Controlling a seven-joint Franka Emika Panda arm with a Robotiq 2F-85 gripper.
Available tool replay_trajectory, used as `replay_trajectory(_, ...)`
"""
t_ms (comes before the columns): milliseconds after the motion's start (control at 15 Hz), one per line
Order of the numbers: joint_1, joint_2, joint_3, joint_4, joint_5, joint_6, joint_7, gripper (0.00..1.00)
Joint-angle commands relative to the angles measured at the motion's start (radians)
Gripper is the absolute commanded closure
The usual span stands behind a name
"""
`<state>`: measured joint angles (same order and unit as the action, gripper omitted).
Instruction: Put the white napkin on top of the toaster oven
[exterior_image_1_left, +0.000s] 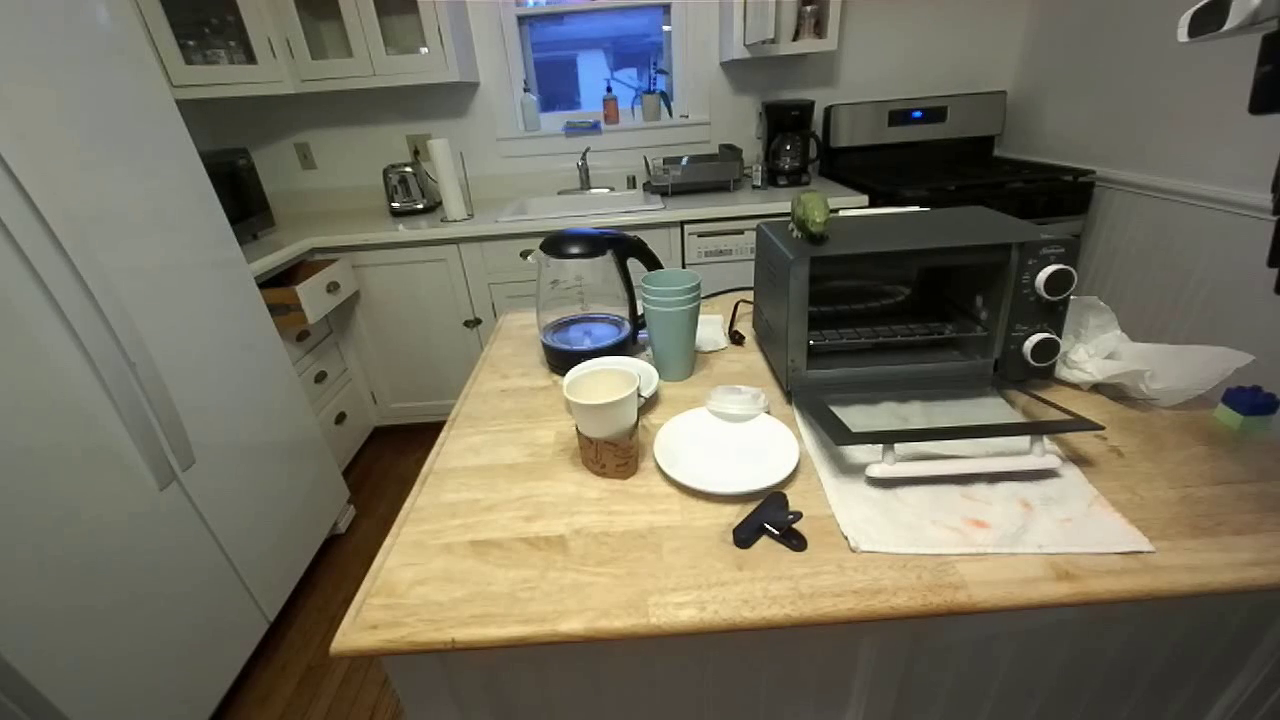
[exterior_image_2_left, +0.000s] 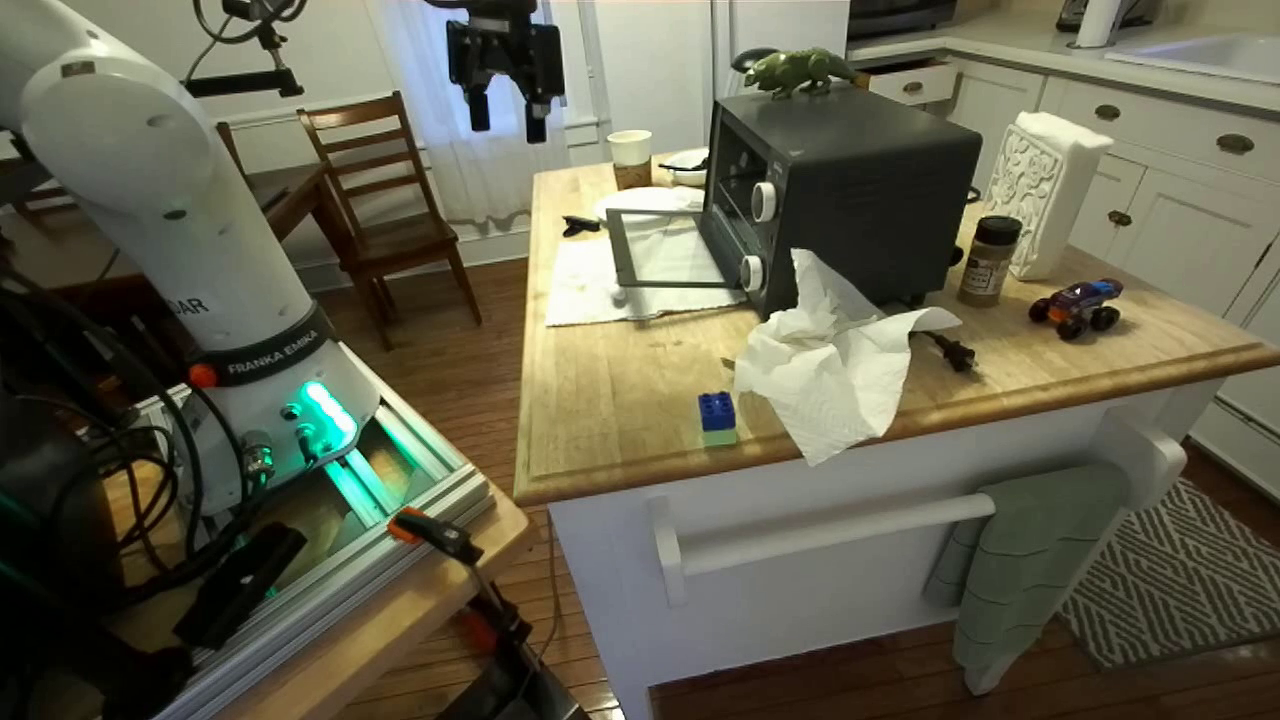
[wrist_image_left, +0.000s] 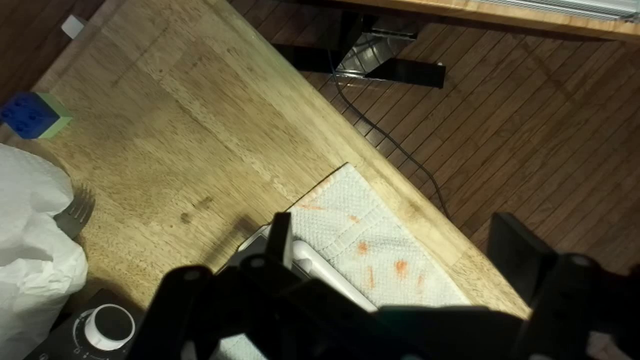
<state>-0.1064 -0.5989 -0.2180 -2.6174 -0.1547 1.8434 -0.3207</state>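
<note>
The white napkin (exterior_image_2_left: 835, 375) lay crumpled on the desk (exterior_image_2_left: 630, 400), beside the knob side of the toaster oven (exterior_image_2_left: 870, 190); all three views recorded it, though whether it touched the oven could not be determined. The pincer (exterior_image_2_left: 508, 117) hung raised in an exterior view with its fingers well apart, and the wrist view confirmed that gap. The jar (exterior_image_2_left: 990, 265), the toy car (exterior_image_2_left: 1078, 306) and the white carved block (exterior_image_2_left: 1045, 190) were disclosed solely in an exterior view. The stacked cups (exterior_image_1_left: 672, 335), standing just beside the kettle (exterior_image_1_left: 575, 290), were likewise found only in an exterior view. The wrist view brought out a fork (wrist_image_left: 76, 212), its handle hidden by the napkin, and orange stains (wrist_image_left: 401, 268) on the flat towel (wrist_image_left: 385, 250) under the lowered oven door (exterior_image_1_left: 930, 410). Both exterior views placed a green toy (exterior_image_1_left: 810, 215) on the oven's top.
</note>
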Motion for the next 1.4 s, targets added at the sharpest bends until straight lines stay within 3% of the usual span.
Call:
replay_trajectory(0, -0.020, 0.048, -0.011, 0.031, -0.015, 0.050, 0.007, 0.00)
replay_trajectory(400, -0.093, 0.161, -0.048, 0.106, -0.054, 0.129, 0.026, 0.00)
replay_trajectory(800, -0.139, 0.359, -0.103, 0.205, -0.069, 0.238, -0.007, 0.00)
replay_trajectory(1333, -0.178, 0.607, -0.150, 0.340, -0.038, 0.316, -0.234, 0.00)
